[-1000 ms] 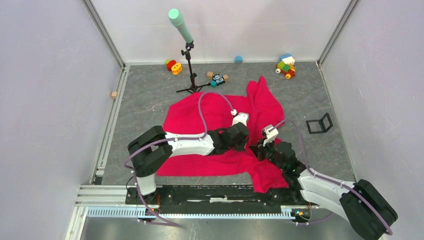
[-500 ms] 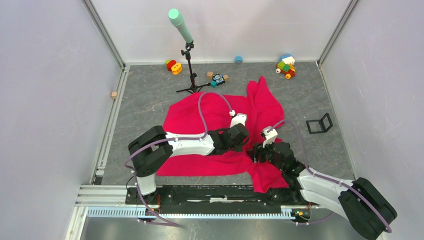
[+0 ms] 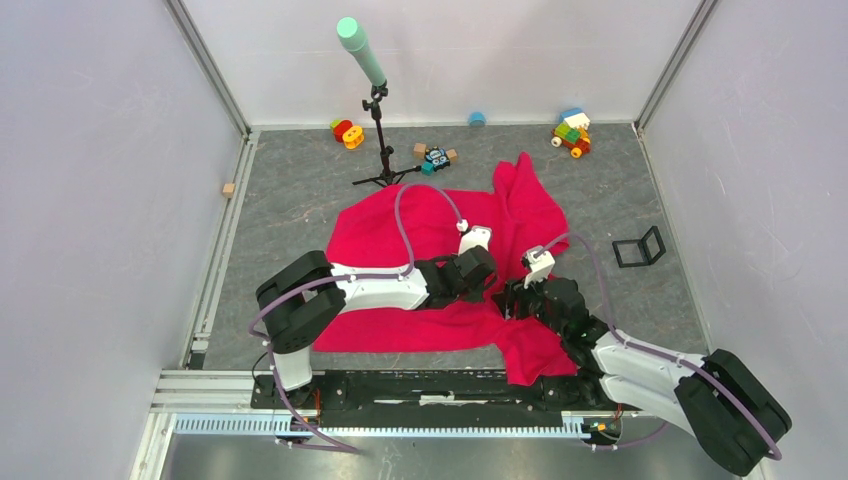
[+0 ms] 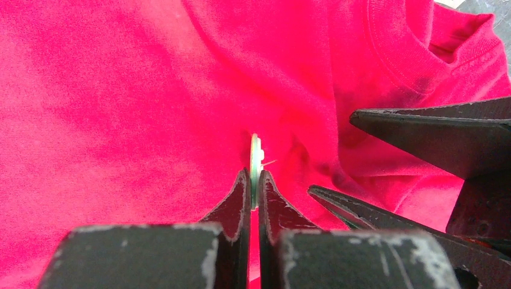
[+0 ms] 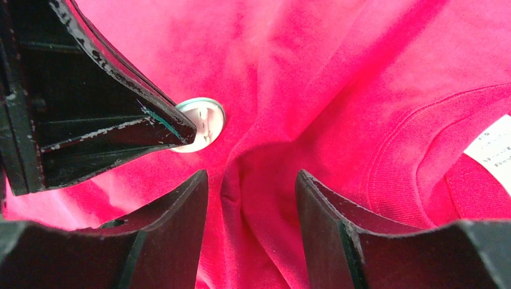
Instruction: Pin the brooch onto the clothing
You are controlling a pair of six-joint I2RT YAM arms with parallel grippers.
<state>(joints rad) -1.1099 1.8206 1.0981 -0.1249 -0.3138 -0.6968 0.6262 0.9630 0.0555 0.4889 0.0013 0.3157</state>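
Observation:
The clothing point(image 3: 420, 235), a bright red-pink T-shirt, lies spread over the grey floor and fills both wrist views point(image 4: 120, 90) point(image 5: 361, 72). My left gripper point(image 4: 253, 174) is shut on the brooch point(image 4: 255, 162), a small pale-green disc held edge-on against the fabric, with its thin pin sticking out to the right. In the right wrist view the brooch point(image 5: 205, 120) shows its pale back beside the left gripper's dark fingers point(image 5: 120, 114). My right gripper point(image 5: 250, 180) stands open just right of the brooch, a raised fold of shirt between its fingers. The collar with its white label point(image 5: 491, 150) lies to the right.
A black stand with a teal-tipped rod point(image 3: 378, 120) rises behind the shirt. Small toys point(image 3: 572, 132), wooden blocks point(image 3: 435, 155) and a red-yellow toy point(image 3: 347, 132) line the back wall. A black wire frame point(image 3: 638, 248) sits right of the shirt, a wooden cube point(image 3: 229, 189) at the left.
My right gripper has opened from shut and slid a little left toward the left gripper. The left gripper has kept its hold on the brooch.

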